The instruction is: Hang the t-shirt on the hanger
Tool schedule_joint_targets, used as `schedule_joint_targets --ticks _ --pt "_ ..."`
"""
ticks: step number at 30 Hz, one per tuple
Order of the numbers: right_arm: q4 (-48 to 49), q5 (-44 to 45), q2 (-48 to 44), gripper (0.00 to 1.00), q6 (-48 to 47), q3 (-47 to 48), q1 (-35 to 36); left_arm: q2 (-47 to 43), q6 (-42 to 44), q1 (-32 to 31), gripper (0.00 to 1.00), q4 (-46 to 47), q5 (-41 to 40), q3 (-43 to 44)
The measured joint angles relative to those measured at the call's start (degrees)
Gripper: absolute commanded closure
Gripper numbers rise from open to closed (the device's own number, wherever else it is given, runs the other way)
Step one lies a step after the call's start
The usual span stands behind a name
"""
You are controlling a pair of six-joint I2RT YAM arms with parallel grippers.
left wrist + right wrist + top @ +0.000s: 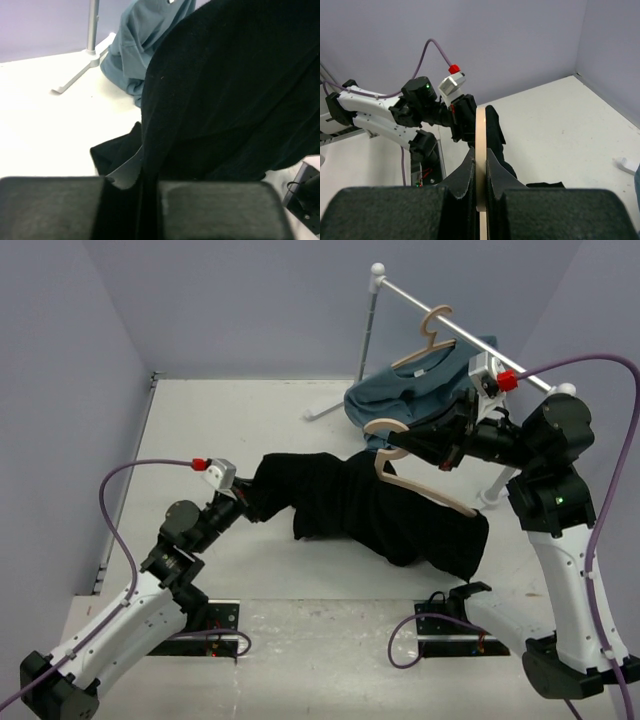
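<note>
**Black t-shirt pulled long between two grippers**

The black t-shirt [370,505] is stretched across the middle of the white desk [230,420], from left to right. Its left end is up off the desk. Its right end hangs down in a bunch near the right arm.

The left gripper [145,182] is pinched tight on the left end of the t-shirt. Black cloth sits in the thin gap between its fingers, and a small pale label [125,172] pokes out beside them.

The wooden hanger [430,495] is over the right part of the t-shirt. One of its thin arms shows on top of the black cloth. I cannot tell if any of it is inside the t-shirt.

The right gripper [481,170] is closed on the hanger and holds it up off the desk.

Just behind hangs a teal-blue shirt [410,395]. It is on a second wooden hanger [432,335], hooked on a white rail [440,312].
</note>
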Motion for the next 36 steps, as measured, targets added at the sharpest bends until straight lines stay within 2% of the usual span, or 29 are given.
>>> schedule_joint_targets --ticks 5,12,17,22,31,36 --pt "-1.66 1.54 -0.02 1.00 -0.07 0.06 -0.41 2.58 -0.15 -0.02 1.00 -0.23 -3.96 0.21" --pt "-3.68 11.37 -1.95 1.00 -1.65 -2.24 -1.59 2.58 -9.17 1.43 1.00 -12.82 -28.54 7.93" --pt "-4.17 14.09 -4.82 1.00 -2.99 -6.48 -2.04 4.49 -16.39 7.81 1.00 -20.91 -35.54 12.71" --pt "-4.75 15.52 -8.38 1.00 -4.41 -10.64 -2.29 9.52 -21.83 11.44 1.00 -23.03 -35.11 14.87" --pt "-4.29 15.95 -12.32 1.00 -5.10 -13.79 -2.73 13.06 -24.85 16.43 1.00 -21.14 -26.05 14.52" --pt "-3.50 16.45 -13.15 1.00 -5.75 -17.01 -2.84 14.44 -26.20 22.77 1.00 -20.86 -20.72 14.35"
